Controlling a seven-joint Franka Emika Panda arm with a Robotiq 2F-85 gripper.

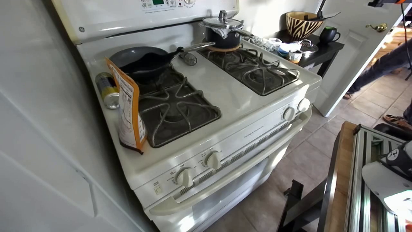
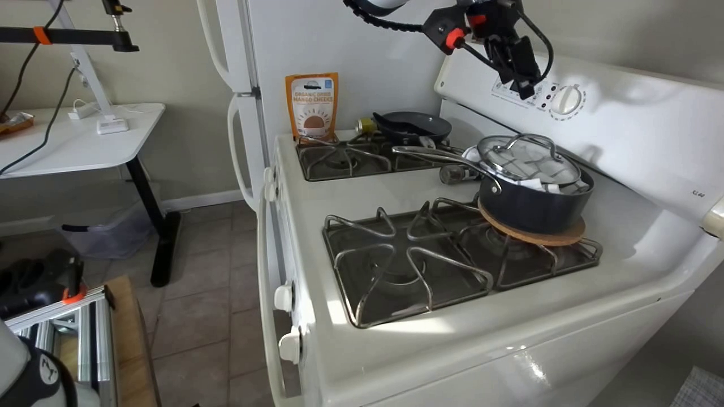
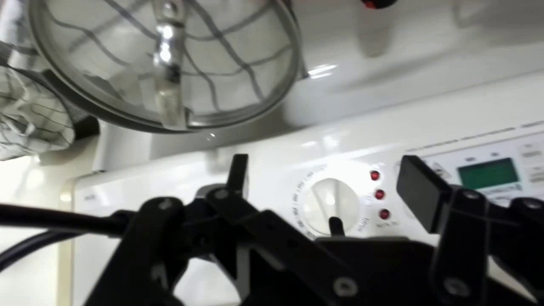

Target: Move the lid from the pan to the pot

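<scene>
The lid (image 2: pixel 529 161) is round clear glass with a metal rim and arched handle. It rests on the pot (image 2: pixel 531 206), over a checked cloth that bulges at the rim. In an exterior view it looks slightly tilted (image 1: pixel 222 22). The pot is dark and deep, with a long metal handle, and stands on a round trivet (image 2: pixel 568 236). The black pan (image 1: pixel 138 54) is on the opposite back burner, uncovered, with a black utensil across it. My gripper (image 3: pixel 329 182) is open and empty, above the stove near the back panel. The lid (image 3: pixel 229 63) is beyond the fingertips.
The stove's back panel with a knob (image 3: pixel 331 204) is behind my fingers. An orange bag (image 1: pixel 128 109), a can (image 1: pixel 107 90) and a grinder (image 1: pixel 189 59) stand around the pan. A side table (image 1: pixel 331 48) holds a bowl (image 1: pixel 301 27), a mug (image 1: pixel 328 34) and another glass lid.
</scene>
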